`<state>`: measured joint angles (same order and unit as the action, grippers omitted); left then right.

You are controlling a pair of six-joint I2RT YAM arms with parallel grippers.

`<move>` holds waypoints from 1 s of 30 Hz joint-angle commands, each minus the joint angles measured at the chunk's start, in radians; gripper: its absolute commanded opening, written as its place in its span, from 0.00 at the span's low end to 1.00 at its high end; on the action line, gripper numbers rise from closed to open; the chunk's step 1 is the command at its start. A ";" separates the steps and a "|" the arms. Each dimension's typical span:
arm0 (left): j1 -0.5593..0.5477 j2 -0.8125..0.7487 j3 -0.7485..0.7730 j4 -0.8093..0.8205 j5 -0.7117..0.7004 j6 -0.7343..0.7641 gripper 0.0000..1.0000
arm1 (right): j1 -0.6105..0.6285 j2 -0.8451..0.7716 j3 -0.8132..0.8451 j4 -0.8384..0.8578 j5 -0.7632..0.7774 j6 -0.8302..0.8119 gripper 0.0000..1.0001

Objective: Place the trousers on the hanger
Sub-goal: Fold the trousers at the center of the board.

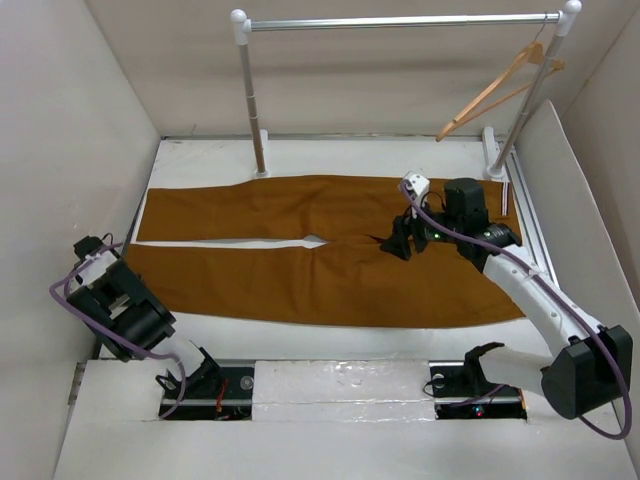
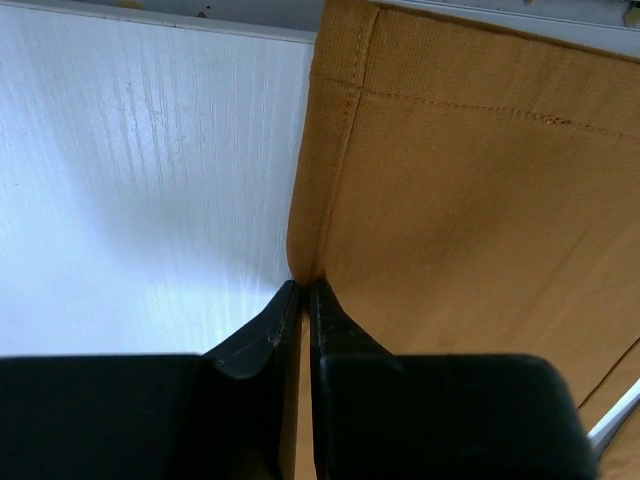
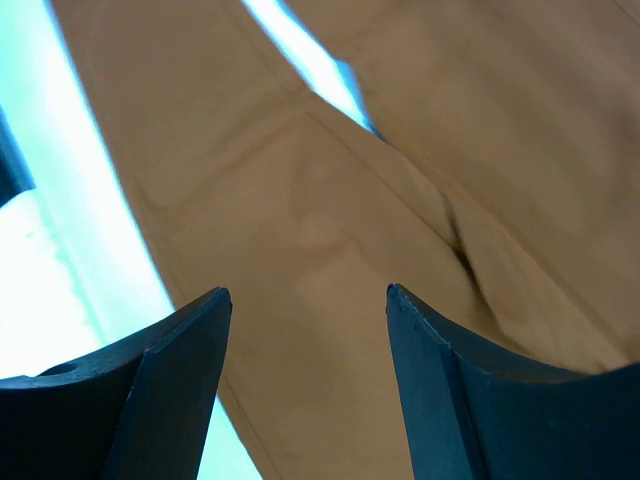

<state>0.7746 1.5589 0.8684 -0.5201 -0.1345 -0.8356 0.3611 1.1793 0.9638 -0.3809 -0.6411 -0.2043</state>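
The rust-brown trousers (image 1: 300, 275) lie flat across the white table, legs pointing left and waist to the right. My left gripper (image 1: 112, 262) is at the cuff end of the near leg. In the left wrist view it (image 2: 303, 285) is shut on the hemmed edge of the trousers (image 2: 480, 220), with a strip of cloth between the fingers. My right gripper (image 1: 397, 243) hovers over the crotch area, open. The right wrist view shows it (image 3: 308, 292) above the trousers (image 3: 330, 200) with nothing between the fingers. The tan wooden hanger (image 1: 500, 88) hangs tilted from the rail's right end.
A silver rail (image 1: 400, 21) on white posts (image 1: 252, 95) spans the back of the table. White walls enclose the left, the back and the right. A slanted white panel (image 1: 560, 170) stands at the right edge. The arm bases sit in slots at the near edge.
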 commanded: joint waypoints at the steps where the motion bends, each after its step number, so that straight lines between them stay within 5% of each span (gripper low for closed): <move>1: 0.008 -0.003 -0.032 0.037 0.003 0.003 0.00 | -0.050 -0.026 -0.013 -0.036 0.047 0.020 0.69; 6: -0.021 -0.285 -0.003 0.006 0.064 0.061 0.00 | -0.076 0.028 -0.028 -0.073 0.080 0.029 0.58; 11: -0.135 -0.483 0.024 0.003 0.128 0.078 0.00 | -0.237 0.043 -0.092 -0.055 0.009 0.132 0.28; 16: -0.230 -0.569 0.000 0.080 0.202 0.081 0.00 | -0.373 -0.059 -0.108 -0.165 0.260 0.202 0.00; 22: -0.314 -0.664 -0.057 0.132 0.341 0.027 0.00 | -0.649 -0.075 -0.102 -0.375 0.622 0.273 0.00; 23: -0.314 -0.696 -0.074 0.132 0.360 0.017 0.00 | -0.686 -0.082 -0.103 -0.380 0.670 0.279 0.05; 27: -0.376 -0.749 -0.101 0.152 0.437 -0.026 0.00 | -0.848 -0.129 -0.114 -0.375 0.719 0.348 0.54; 30: -0.429 -0.757 -0.095 0.147 0.418 -0.025 0.00 | -0.858 -0.083 -0.102 -0.472 0.800 0.399 0.60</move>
<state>0.3759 0.8185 0.7731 -0.4156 0.2401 -0.8375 -0.4911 1.0767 0.8474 -0.7528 0.0444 0.1246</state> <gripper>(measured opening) 0.010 0.591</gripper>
